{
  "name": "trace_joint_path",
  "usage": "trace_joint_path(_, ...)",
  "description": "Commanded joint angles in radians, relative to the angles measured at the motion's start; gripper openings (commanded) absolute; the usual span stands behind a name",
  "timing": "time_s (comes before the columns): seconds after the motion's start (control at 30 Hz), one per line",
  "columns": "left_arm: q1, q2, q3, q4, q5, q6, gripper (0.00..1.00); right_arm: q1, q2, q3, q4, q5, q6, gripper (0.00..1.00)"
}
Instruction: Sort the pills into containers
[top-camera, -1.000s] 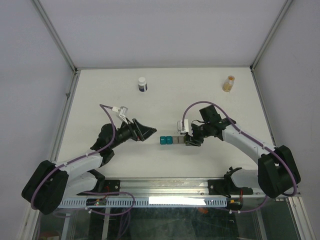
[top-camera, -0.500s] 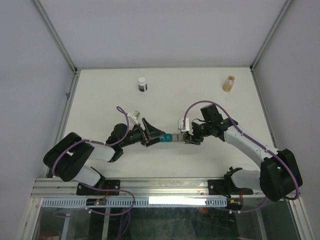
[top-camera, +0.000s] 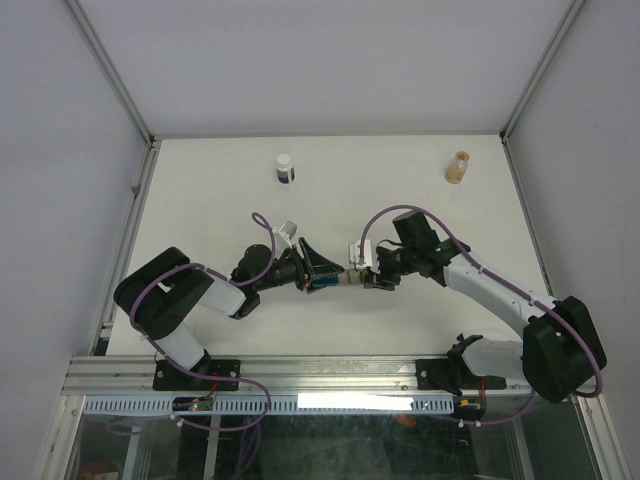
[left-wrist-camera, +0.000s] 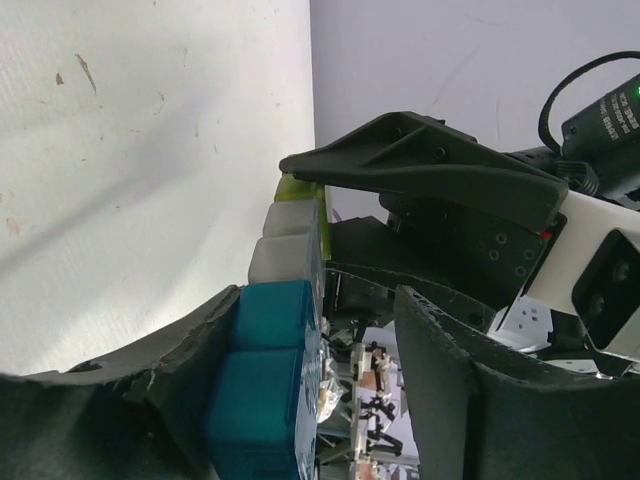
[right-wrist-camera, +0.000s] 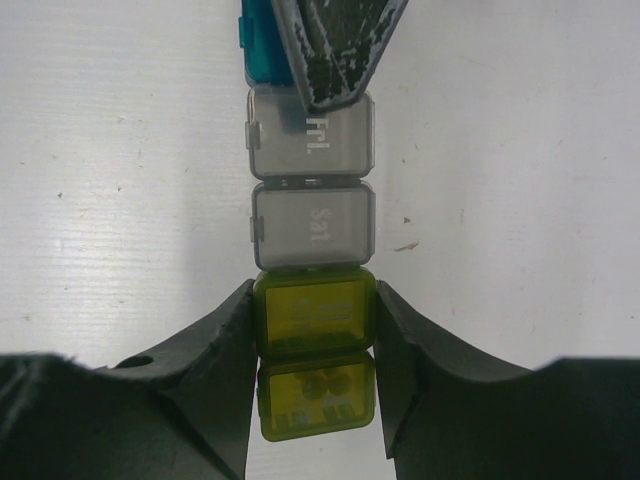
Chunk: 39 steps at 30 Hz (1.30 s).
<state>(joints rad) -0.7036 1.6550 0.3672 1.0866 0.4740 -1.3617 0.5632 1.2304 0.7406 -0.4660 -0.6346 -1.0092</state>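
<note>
The containers (top-camera: 340, 281) are a short strip of joined cubes held above the white table between my two arms. My right gripper (right-wrist-camera: 313, 300) is shut on the yellow-green end cube (right-wrist-camera: 313, 315). Roundish dark shapes, probably pills (right-wrist-camera: 335, 383), show through that cube's near face. Two grey cubes marked "Fri" and "Sat" (right-wrist-camera: 312, 225) run away from it. My left gripper (left-wrist-camera: 320, 330) straddles the blue end (left-wrist-camera: 262, 385). One finger lies against the blue cubes, with a gap to the other, so it is open. In the top view the left gripper (top-camera: 318, 270) meets the right gripper (top-camera: 368, 278) over the strip.
A dark bottle with a white cap (top-camera: 286, 168) stands at the back, left of centre. A small clear vial with orange contents (top-camera: 458, 167) stands at the back right. Metal frame rails border the table on the left and right.
My left arm has swung right to the strip's blue end, and its jaws have narrowed round it. The right gripper keeps its hold; the strip has shifted slightly left.
</note>
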Motion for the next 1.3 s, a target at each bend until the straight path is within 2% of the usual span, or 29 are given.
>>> trace_joint_path(0.0, -0.016, 0.020, 0.030, 0.113, -0.003, -0.062, 0.56, 0.012, -0.044, 0.006, 0.077, 0.027, 0.023, 0.12)
trace_joint_path(0.1, -0.018, 0.028, 0.029, 0.116, -0.008, -0.072, 0.43, 0.018, -0.049, 0.000, 0.084, 0.037, 0.023, 0.12)
trace_joint_path(0.27, -0.019, 0.025, 0.036, 0.095, -0.006, -0.066, 0.35, 0.022, -0.056, -0.009, 0.093, 0.057, 0.020, 0.12)
trace_joint_path(0.43, -0.019, 0.033, 0.043, 0.096, 0.003, -0.063, 0.13, 0.023, -0.066, -0.012, 0.088, 0.055, 0.012, 0.14)
trace_joint_path(0.53, -0.018, 0.042, 0.037, 0.122, 0.007, -0.063, 0.00, 0.023, -0.067, -0.009, 0.080, 0.051, 0.012, 0.20)
trace_joint_path(0.63, -0.019, 0.053, 0.030, 0.164, 0.015, -0.063, 0.00, 0.020, -0.064, 0.002, 0.067, 0.032, 0.035, 0.40)
trace_joint_path(0.7, -0.020, 0.059, 0.025, 0.185, 0.016, -0.063, 0.00, 0.013, -0.059, 0.010, 0.057, 0.012, 0.048, 0.48)
trace_joint_path(0.77, -0.019, 0.059, 0.019, 0.195, 0.015, -0.064, 0.00, 0.008, -0.055, 0.009, 0.057, 0.008, 0.057, 0.54)
trace_joint_path(0.87, -0.019, 0.048, 0.018, 0.173, 0.011, -0.057, 0.00, 0.005, -0.052, 0.010, 0.062, 0.009, 0.071, 0.57)
trace_joint_path(1.0, -0.018, 0.029, 0.021, 0.145, 0.004, -0.043, 0.00, 0.005, -0.042, 0.014, 0.074, 0.010, 0.096, 0.56)
trace_joint_path(1.07, -0.019, 0.020, 0.024, 0.120, 0.001, -0.030, 0.00, 0.005, -0.040, 0.018, 0.074, 0.009, 0.105, 0.53)
trace_joint_path(1.27, -0.016, 0.001, 0.027, 0.080, 0.012, 0.038, 0.00, -0.029, -0.033, 0.053, 0.001, -0.064, 0.094, 0.24)
